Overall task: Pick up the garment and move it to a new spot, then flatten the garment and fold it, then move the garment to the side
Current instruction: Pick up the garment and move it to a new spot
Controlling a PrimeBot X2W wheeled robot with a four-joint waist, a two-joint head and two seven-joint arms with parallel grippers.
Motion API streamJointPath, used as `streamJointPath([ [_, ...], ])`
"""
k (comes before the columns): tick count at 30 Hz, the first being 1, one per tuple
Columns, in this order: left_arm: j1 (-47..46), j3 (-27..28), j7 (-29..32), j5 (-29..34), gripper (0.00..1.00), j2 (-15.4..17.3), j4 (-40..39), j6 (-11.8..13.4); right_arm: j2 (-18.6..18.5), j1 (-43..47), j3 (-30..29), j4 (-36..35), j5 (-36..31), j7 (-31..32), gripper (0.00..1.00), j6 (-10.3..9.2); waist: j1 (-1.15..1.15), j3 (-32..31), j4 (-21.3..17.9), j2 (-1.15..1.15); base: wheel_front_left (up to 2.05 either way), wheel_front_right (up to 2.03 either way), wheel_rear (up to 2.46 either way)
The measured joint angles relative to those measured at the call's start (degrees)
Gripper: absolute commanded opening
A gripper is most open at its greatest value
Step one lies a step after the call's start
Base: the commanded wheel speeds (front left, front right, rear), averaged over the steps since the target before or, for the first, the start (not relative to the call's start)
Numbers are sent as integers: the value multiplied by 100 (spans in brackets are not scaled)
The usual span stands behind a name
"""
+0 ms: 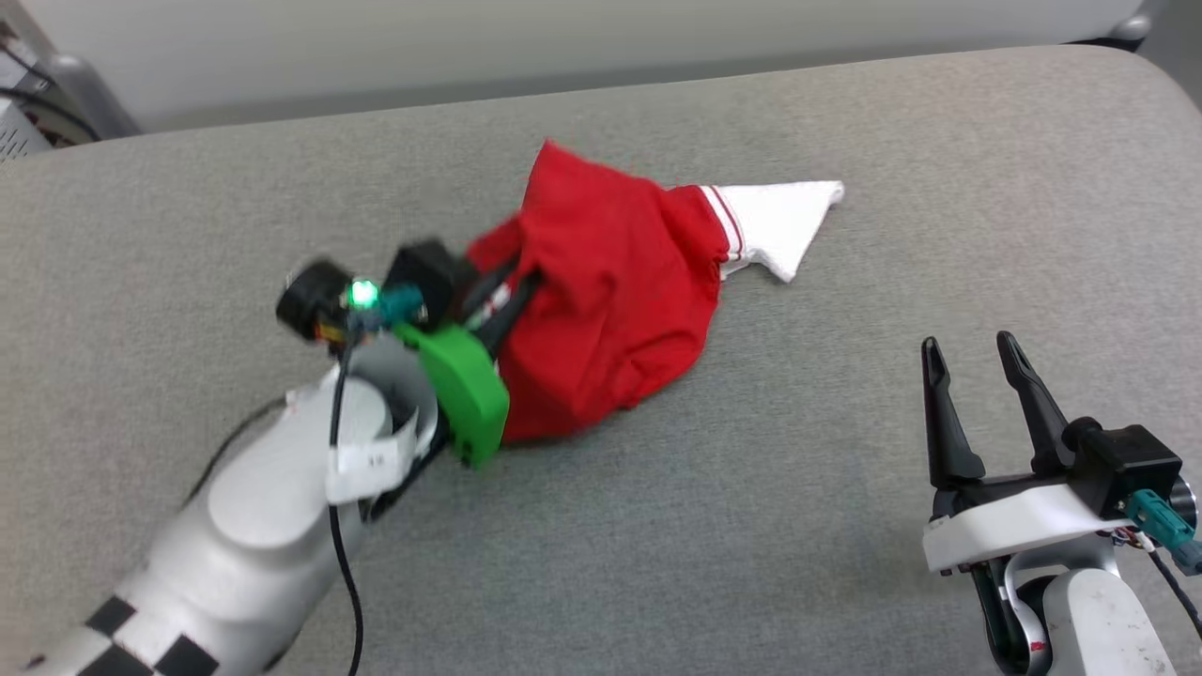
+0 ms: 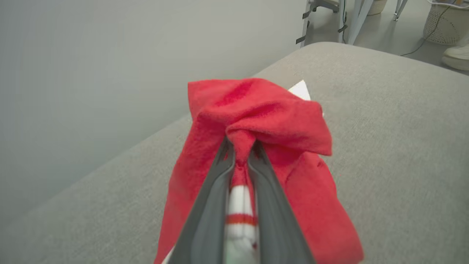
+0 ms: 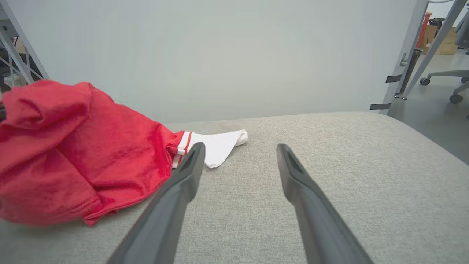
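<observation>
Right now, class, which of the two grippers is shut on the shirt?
The left gripper: it pinches a red fold of the shirt, while the right gripper stands open, apart from the shirt.

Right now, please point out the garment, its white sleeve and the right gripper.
garment (image 1: pixel 610 282), head view, middle of red body.
white sleeve (image 1: pixel 784 221), head view, middle of white cloth.
right gripper (image 1: pixel 967 340), head view, midway between its fingertips.
</observation>
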Motion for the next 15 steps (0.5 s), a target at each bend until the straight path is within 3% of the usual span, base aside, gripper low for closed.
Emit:
streamJointPath([
  [3, 349, -315, 98, -94, 2, 41, 368, -2, 2, -60, 27, 27, -5, 1, 100, 0, 0, 60, 130, 0, 0, 0, 0],
  [5, 474, -457, 141, -43, 100, 41, 644, 10, 2, -74, 23, 37, -26, 0, 100, 0, 0, 79, 204, 0, 0, 0, 0],
  [15, 645, -423, -423, -53, 100, -334, 1266, 216, 2, -62, -86, 162, -160, 1, 100, 0, 0, -119, 543, 0, 0, 0, 0],
])
